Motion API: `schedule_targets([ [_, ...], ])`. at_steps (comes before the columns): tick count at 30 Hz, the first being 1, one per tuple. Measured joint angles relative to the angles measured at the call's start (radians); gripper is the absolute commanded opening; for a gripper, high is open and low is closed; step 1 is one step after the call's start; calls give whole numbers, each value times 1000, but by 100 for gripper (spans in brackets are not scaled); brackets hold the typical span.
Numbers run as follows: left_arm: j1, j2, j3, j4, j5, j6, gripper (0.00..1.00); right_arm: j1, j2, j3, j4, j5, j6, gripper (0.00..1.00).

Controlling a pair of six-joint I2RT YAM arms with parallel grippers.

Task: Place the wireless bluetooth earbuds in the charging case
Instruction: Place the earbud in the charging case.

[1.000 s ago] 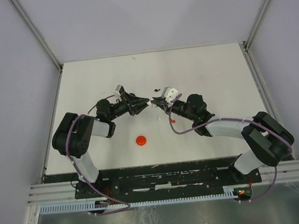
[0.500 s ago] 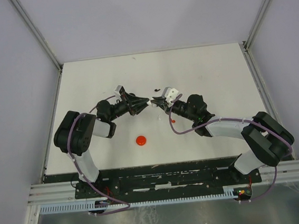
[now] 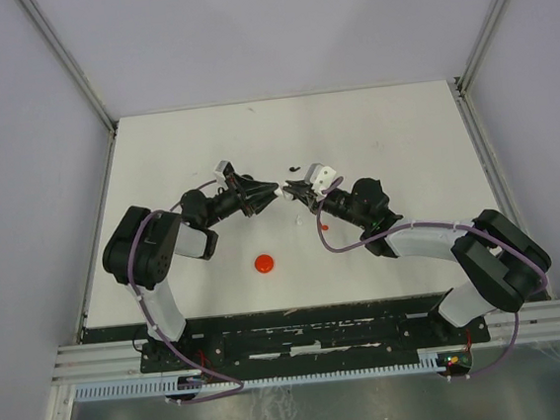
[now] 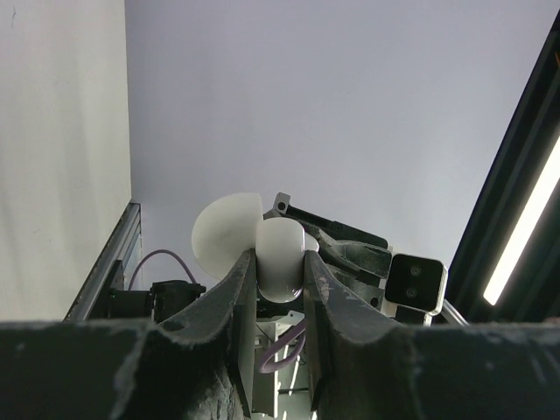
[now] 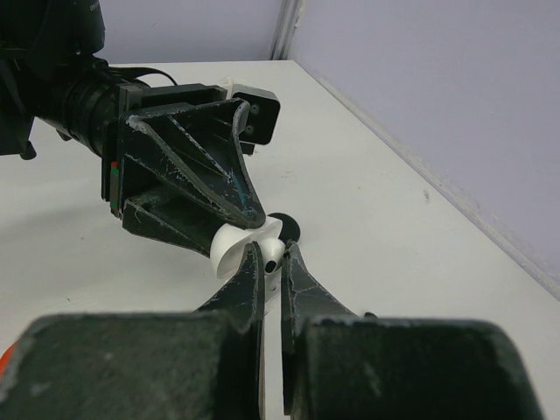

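Observation:
My left gripper [image 3: 269, 192] is shut on an open white charging case [image 4: 282, 249], its lid [image 4: 224, 238] swung out to the left, held above the table. My right gripper [image 3: 293, 193] meets it tip to tip and is shut on a small white earbud [image 5: 273, 255], pressed against the case's open side [image 5: 236, 248]. In the right wrist view the left gripper's fingers [image 5: 197, 175] clamp the case from behind. A tiny red earbud [image 3: 324, 226] lies on the table under the right arm. A small black bit [image 3: 296, 168] lies just beyond the grippers.
A round red case [image 3: 264, 263] lies on the white table [image 3: 402, 139] in front of the grippers. A black round piece [image 5: 286, 227] lies on the table behind the white case. Grey walls enclose the table on three sides.
Both grippers have stayed tip to tip. Their holds are unchanged.

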Motion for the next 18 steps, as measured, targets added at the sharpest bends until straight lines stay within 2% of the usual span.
schedule_targets([
  [9, -1, 16, 0, 11, -2, -8, 3, 0, -1, -13, 1, 2, 0, 8],
  [18, -1, 16, 0, 18, -3, -16, 3, 3, -13, -26, 1, 6, 7, 20],
])
